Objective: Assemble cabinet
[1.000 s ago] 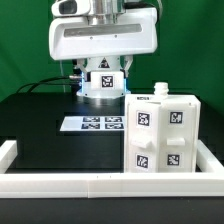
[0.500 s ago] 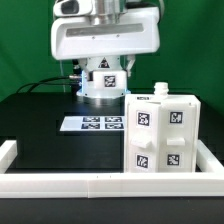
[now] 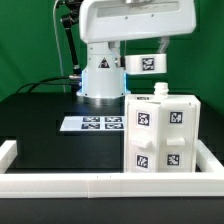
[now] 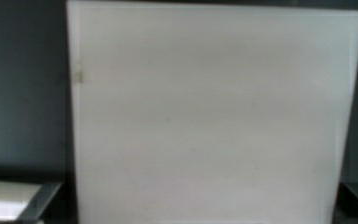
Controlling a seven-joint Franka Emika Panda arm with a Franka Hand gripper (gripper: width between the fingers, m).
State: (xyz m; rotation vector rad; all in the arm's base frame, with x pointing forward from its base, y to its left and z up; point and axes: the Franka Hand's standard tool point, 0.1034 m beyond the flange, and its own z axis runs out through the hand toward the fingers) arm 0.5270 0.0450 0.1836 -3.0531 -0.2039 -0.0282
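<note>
Hanging just under the arm's bulky white head (image 3: 135, 20), a small white tagged piece (image 3: 147, 63) sat above and a little behind the cabinet (image 3: 160, 135). The cabinet stood on the black table (image 3: 40, 135) toward the exterior view's right, near the front rail (image 3: 90, 185). It showed four tags on its near face and a small bump (image 3: 157, 90) on its top. The marker board (image 3: 92, 124) lay flat on the table beside the cabinet, on the exterior view's left and apart from it.

The gripper (image 3: 146, 50) was tucked beneath the head and its fingers were partly visible in both views. They were most likely clamped on the tagged piece. The wrist view gave only a broad pale panel (image 4: 211, 110) filling most of the frame, too plain to identify.

If the tagged piece was a loose part being carried, the main risk was a poor descent. Coming down off-line, it could strike the bump or an edge of the cabinet top and jam at a tilt. The cabinet looked free-standing, so a sideways push could slide it toward the rail and spoil the alignment. A shallow hold could also let the piece twist or drop.
</note>
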